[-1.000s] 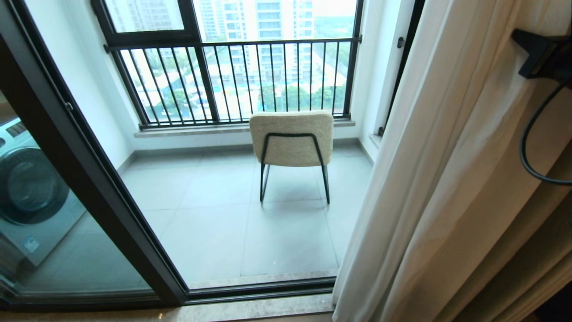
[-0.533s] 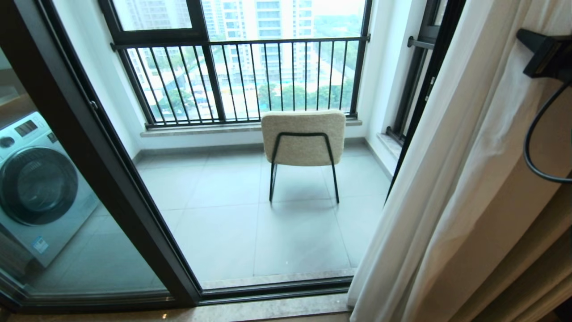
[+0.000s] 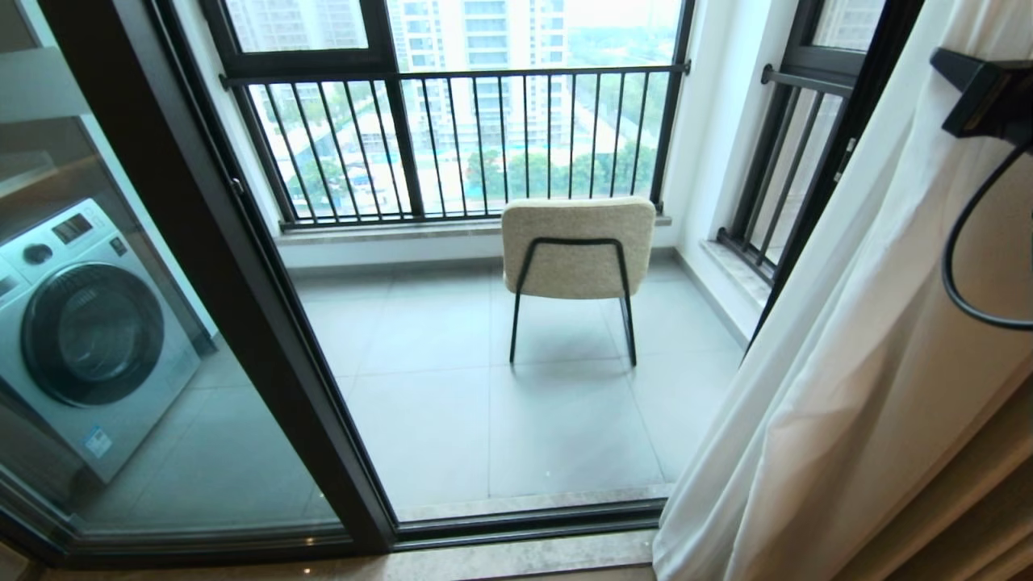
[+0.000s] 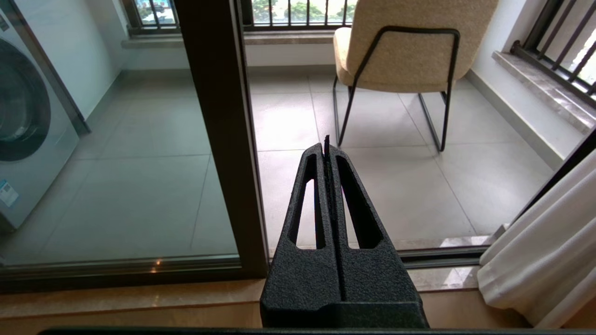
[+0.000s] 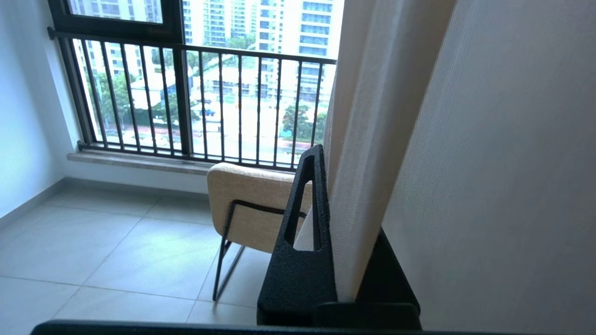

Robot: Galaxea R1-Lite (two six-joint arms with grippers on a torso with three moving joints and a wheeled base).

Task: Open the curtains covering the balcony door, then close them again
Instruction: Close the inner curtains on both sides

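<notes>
Grey balcony floor (image 3: 516,420) lies bare behind the balcony door (image 3: 242,323), whose dark frame crosses the frame's left. Curtains (image 3: 847,363) hang bunched at right. At upper right, the right claw (image 5: 326,186) is clenched on their fold; the left claw (image 4: 326,149) is clenched, empty, low. A chair (image 3: 577,246) stands mid-frame, a washing machine (image 3: 89,331) at left.

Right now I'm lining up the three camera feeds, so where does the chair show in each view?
Head view: the chair stands mid-picture on the balcony floor, its back toward the camera, in front of the railing.
Left wrist view: chair at upper right, beyond the shut left end effector.
Right wrist view: chair low centre, partly behind the curtain.
Shared landmark: the railing.
</notes>
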